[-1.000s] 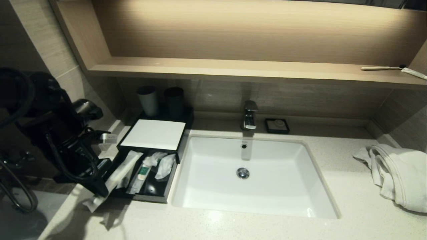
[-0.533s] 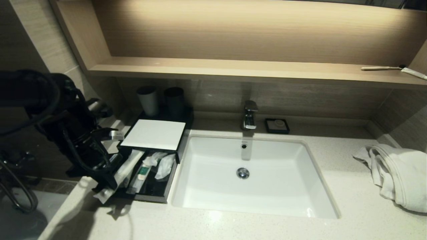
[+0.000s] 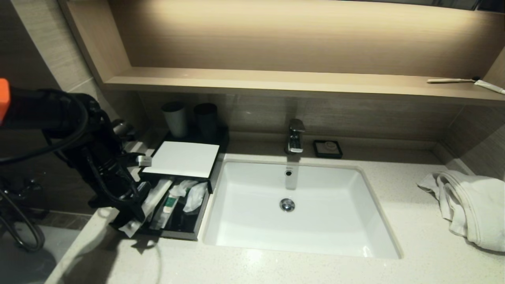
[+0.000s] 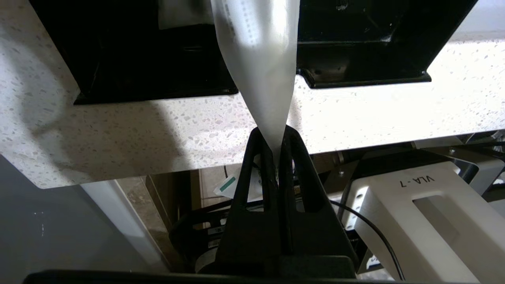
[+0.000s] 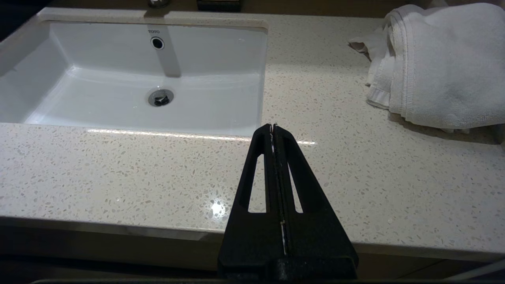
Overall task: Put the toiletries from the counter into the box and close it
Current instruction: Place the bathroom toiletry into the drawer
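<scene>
Left gripper [image 4: 277, 157] pinched tight on tail of long packet [image 4: 258, 59], far end already over open drawer of box [image 3: 178, 205] just ahead. Loading step, last item. Next: nudge forward, lower, release. Right gripper [image 5: 273, 128] shut, idle.

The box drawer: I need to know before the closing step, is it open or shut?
Open. The drawer is pulled out from under the box; sachets lie inside, and the left gripper holds the long packet over its edge.
</scene>
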You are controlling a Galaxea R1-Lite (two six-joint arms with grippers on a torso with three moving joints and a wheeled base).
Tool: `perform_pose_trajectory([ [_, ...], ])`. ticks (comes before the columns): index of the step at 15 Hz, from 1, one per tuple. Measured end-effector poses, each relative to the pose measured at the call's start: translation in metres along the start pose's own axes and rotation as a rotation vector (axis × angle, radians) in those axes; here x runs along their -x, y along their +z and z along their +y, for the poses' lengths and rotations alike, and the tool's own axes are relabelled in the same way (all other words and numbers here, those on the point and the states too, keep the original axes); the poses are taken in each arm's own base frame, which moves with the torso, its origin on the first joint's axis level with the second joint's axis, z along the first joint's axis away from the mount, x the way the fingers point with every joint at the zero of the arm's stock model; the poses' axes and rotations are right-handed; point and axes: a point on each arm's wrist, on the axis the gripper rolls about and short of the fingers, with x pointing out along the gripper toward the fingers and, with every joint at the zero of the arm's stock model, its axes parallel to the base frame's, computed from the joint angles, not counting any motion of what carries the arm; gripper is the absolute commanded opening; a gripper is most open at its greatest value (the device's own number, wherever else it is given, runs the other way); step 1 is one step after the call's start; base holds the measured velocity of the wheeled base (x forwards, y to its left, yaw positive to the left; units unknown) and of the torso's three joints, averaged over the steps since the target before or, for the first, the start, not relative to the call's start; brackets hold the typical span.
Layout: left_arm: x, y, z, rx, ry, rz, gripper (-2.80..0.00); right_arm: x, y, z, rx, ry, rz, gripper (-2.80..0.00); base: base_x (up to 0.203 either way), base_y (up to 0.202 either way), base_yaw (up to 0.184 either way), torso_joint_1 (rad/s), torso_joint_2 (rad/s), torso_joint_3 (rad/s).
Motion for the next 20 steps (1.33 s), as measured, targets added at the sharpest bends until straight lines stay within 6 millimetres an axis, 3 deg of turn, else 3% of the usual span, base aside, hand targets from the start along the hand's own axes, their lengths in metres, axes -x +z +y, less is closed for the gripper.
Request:
perform_pose_trajectory([
  [20, -0.023, 0.032, 0.008, 0.048, 0.038, -0.137, -2.80, 0.000, 0.000, 0.000, 0.000, 0.000, 0.000, -2.80, 0.000, 0.000, 0.000, 0.000, 0.00, 0.000],
])
